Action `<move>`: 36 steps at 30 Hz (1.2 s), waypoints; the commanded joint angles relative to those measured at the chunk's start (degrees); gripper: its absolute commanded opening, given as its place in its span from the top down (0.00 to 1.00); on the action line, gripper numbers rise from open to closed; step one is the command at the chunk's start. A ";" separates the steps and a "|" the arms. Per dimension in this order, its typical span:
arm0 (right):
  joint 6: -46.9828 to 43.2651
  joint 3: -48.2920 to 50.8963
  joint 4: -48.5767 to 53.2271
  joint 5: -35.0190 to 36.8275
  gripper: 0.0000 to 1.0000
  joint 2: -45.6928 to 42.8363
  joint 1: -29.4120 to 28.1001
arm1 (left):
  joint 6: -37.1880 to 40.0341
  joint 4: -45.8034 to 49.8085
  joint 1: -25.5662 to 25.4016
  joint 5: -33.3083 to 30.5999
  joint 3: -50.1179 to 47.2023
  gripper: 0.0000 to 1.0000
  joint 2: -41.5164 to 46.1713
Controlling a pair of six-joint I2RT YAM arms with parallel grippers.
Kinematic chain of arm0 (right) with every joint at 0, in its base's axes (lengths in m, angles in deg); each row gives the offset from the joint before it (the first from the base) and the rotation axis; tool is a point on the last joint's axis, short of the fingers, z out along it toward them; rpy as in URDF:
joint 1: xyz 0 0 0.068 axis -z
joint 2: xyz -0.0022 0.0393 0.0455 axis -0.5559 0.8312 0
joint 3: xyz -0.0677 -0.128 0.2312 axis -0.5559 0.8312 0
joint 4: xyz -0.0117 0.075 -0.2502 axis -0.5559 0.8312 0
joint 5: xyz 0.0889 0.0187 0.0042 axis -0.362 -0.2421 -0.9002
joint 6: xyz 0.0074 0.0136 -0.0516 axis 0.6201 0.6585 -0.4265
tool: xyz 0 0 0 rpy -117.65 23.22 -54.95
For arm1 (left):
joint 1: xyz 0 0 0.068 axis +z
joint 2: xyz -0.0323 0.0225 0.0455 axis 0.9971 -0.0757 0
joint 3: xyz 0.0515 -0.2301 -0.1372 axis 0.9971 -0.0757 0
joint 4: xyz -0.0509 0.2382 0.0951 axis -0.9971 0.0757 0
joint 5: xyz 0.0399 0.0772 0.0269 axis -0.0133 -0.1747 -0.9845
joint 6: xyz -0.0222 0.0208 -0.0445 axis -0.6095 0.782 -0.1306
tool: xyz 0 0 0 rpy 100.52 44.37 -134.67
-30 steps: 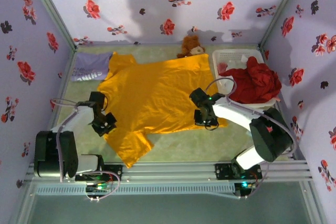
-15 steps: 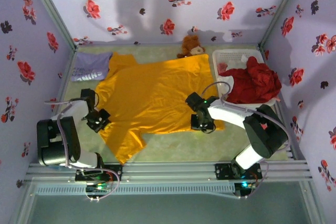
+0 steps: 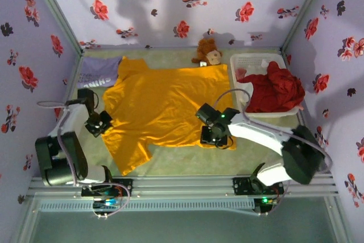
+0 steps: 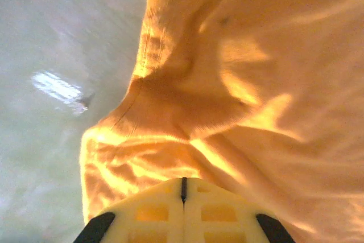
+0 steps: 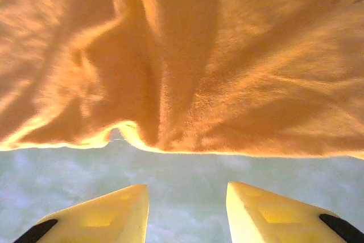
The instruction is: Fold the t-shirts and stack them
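Left fingers [image 4: 151, 214] clamp the orange tee [image 3: 165, 106], right fingers [image 5: 105, 214] spread at its hem; we have not folded it yet.

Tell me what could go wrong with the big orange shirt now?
1. The left gripper is shut on the edge of the orange shirt, but the right gripper is open, with the hem lying just ahead of its fingers. A pull from one side alone could bunch or skew the cloth.
2. The teddy sits right by the shirt's far edge, so it might get dragged along or caught in a fold.
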 commanded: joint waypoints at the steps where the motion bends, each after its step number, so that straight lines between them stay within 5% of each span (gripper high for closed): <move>1: 3.81 2.25 7.49 2.98 0.58 -5.77 2.60 | 3.38 9.90 0.69 -3.55 2.97 0.92 1.06; 9: 1.22 10.28 11.24 5.44 0.60 -17.45 18.02 | 0.74 13.02 0.71 0.11 0.62 0.85 -0.26; 15: -2.06 15.31 6.01 0.87 0.65 -16.43 25.58 | 0.27 13.63 0.81 -0.25 -1.38 0.83 -0.53; 28: -5.71 16.94 -0.69 -5.37 0.65 -8.41 27.18 | -2.23 14.95 1.32 -0.35 -2.62 0.77 1.07; 36: -8.38 17.45 -3.99 -5.80 0.79 -4.65 28.41 | -7.99 11.51 1.78 1.60 -4.74 0.67 0.90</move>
